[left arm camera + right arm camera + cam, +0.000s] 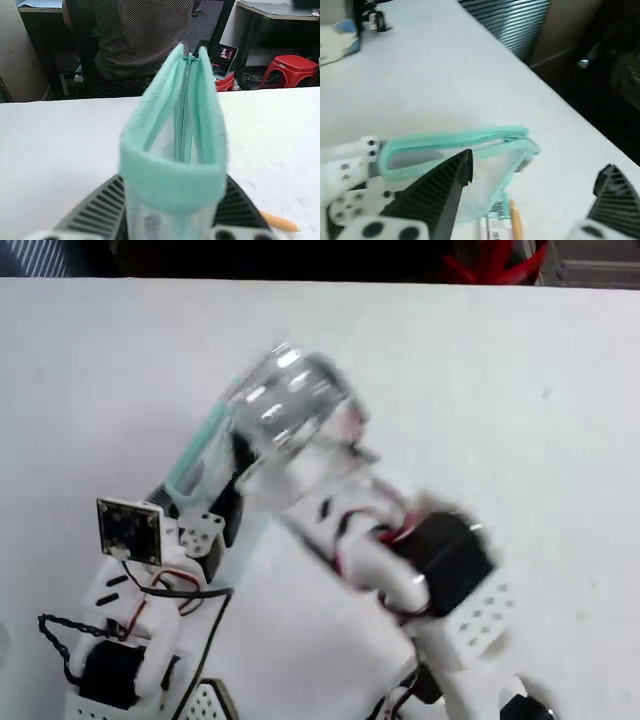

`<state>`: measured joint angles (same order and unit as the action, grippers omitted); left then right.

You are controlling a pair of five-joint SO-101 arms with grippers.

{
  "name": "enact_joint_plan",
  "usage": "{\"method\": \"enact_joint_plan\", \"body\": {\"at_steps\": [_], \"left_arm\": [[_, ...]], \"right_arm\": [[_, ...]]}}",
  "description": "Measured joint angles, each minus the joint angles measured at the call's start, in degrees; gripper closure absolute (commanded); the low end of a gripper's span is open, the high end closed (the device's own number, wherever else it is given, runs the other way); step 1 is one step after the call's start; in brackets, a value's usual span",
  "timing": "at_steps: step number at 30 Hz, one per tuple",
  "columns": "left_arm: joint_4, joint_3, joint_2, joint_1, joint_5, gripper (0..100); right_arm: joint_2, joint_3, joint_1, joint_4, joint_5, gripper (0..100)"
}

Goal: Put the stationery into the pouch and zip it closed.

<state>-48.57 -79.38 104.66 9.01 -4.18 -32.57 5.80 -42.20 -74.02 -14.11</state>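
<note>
The pouch [172, 150] is clear plastic with mint-green trim and a zipper along its top edge. My left gripper [170, 217] is shut on one end of it and holds it on edge above the white table. In the high view the pouch [275, 405] rises from the left gripper [215, 510] at the lower left. My right gripper [540, 165] stands open right beside the pouch [465, 142], one black finger [445, 185] against its side. An orange pencil [515, 222] and a printed item [495, 227] show at the pouch's lower part; I cannot tell whether they are inside.
The white table [520, 390] stretches wide to the right and back. The right arm [440, 560] crosses the middle from the lower right. Red stools [292, 67] and a chair stand beyond the table's far edge.
</note>
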Motion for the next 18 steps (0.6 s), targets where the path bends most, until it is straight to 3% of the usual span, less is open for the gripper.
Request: {"method": "enact_joint_plan", "body": {"at_steps": [9, 18], "left_arm": [[0.0, 0.0, -0.3, -3.0, 0.0, 82], [2.2, -2.8, 0.1, -3.1, 0.0, 82]], "right_arm": [[14.5, 0.7, 28.1, -0.8, 1.3, 75.5], [41.3, 0.6, 27.9, -4.1, -17.4, 77.2]]}}
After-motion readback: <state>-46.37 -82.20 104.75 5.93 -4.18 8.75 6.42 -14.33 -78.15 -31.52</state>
